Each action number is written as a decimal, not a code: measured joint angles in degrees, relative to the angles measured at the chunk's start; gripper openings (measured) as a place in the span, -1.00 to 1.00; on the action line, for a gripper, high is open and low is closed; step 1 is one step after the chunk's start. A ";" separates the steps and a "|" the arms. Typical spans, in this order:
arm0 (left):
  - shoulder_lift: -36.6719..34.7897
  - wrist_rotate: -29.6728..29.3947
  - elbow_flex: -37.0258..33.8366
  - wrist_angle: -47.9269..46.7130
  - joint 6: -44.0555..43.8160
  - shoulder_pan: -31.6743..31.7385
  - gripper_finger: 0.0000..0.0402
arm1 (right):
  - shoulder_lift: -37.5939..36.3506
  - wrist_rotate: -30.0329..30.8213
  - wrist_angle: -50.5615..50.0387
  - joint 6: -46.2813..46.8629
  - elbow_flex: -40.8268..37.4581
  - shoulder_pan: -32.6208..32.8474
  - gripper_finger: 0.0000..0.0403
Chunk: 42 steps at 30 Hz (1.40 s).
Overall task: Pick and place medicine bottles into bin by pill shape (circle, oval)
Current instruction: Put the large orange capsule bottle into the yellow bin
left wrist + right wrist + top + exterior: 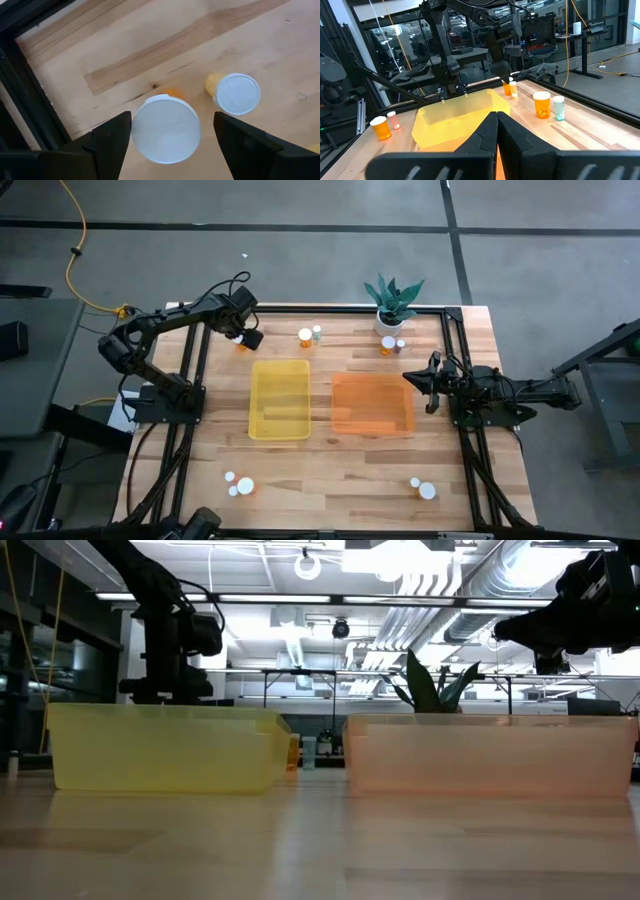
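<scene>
My left gripper (172, 137) is at the table's far left, pointing down and open over an amber medicine bottle with a white cap (165, 129). One finger (112, 137) stands on each side of the cap. A second capped bottle (236, 93) stands close beside it. In the high view this gripper (241, 340) is just beyond the yellow bin's (280, 398) far left corner. My right gripper (408, 377) waits shut and level at the table's right, its tips (497, 120) toward the orange bin (372, 404). Other bottles stand upright on the table in pairs.
Bottle pairs stand at the far middle (305, 335), by the potted plant (388, 345), near left (243, 486) and near right (427, 491). The plant (392, 300) is at the far right. A black frame rail (30, 100) runs close by the left gripper.
</scene>
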 joint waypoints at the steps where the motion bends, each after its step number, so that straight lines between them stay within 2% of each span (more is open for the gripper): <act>1: 0.00 -0.03 0.00 0.00 -0.02 0.00 0.33 | 0.00 0.01 0.00 -0.01 0.02 0.01 -1.00; 16: 1.41 -1.05 -0.55 -0.42 0.03 0.00 0.23 | 0.00 -0.01 0.00 0.01 0.00 -0.01 -1.00; 30: 2.73 -1.05 -0.46 -0.27 1.23 0.00 0.01 | 0.00 0.00 0.00 0.00 0.01 0.00 -1.00; 42: -1.49 -3.72 8.07 -11.73 2.08 -0.02 -0.02 | -0.01 0.01 0.00 0.01 0.01 0.00 -1.00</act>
